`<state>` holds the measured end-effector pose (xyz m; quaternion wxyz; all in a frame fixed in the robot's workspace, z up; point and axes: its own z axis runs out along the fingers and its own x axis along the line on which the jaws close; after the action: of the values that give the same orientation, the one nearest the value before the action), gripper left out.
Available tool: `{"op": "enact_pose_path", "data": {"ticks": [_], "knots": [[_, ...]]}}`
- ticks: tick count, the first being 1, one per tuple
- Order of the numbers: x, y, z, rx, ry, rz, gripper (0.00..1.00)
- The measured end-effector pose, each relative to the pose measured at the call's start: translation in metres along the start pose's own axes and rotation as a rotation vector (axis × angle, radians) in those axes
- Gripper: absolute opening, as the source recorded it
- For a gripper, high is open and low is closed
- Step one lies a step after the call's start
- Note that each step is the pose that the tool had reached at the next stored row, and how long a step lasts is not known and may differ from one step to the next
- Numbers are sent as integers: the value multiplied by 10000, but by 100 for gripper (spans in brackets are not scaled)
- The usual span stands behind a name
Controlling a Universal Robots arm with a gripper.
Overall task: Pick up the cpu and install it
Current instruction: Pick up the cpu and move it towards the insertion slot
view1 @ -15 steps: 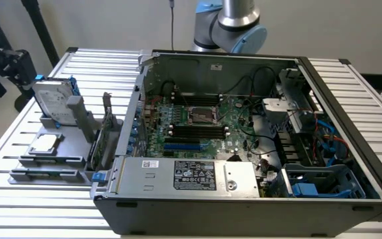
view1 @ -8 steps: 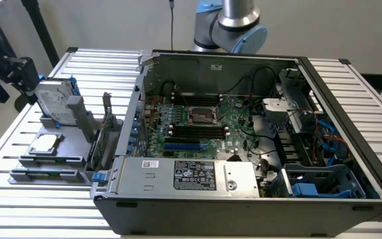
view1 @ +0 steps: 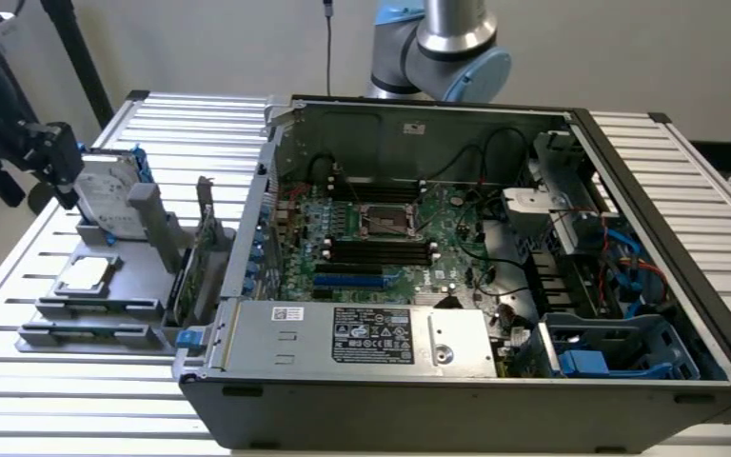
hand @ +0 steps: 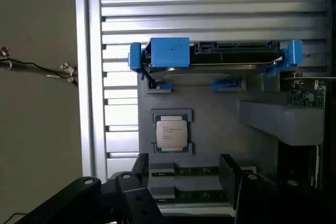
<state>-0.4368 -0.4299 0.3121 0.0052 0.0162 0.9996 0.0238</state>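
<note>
The cpu [view1: 87,275] [hand: 171,132] is a small flat square chip with a silver-grey top, lying in a recess of the grey holder [view1: 125,286] [hand: 220,124] at the exterior view's left. My black gripper [view1: 46,157] [hand: 186,179] hangs above and beyond the holder's far end, off to the side of the cpu and apart from it. Its fingers [hand: 140,178] stand open with nothing between them. The bare cpu socket [view1: 387,221] sits in the middle of the motherboard [view1: 448,257] inside the open computer case [view1: 467,409].
On the holder, a silver hard drive in a blue frame [view1: 106,193] [hand: 210,56] stands on edge beside the cpu. Memory sticks [view1: 87,333] [hand: 199,171] lie in its slots. A green card [view1: 194,276] [hand: 304,97] stands near the case wall. The slatted metal table [view1: 35,400] carries everything.
</note>
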Motion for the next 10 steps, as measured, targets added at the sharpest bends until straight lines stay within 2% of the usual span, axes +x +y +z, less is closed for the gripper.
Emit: {"op": "enact_pose_path", "data": {"ticks": [10], "knots": [[1, -9, 182, -3, 12, -263, 65]]}}
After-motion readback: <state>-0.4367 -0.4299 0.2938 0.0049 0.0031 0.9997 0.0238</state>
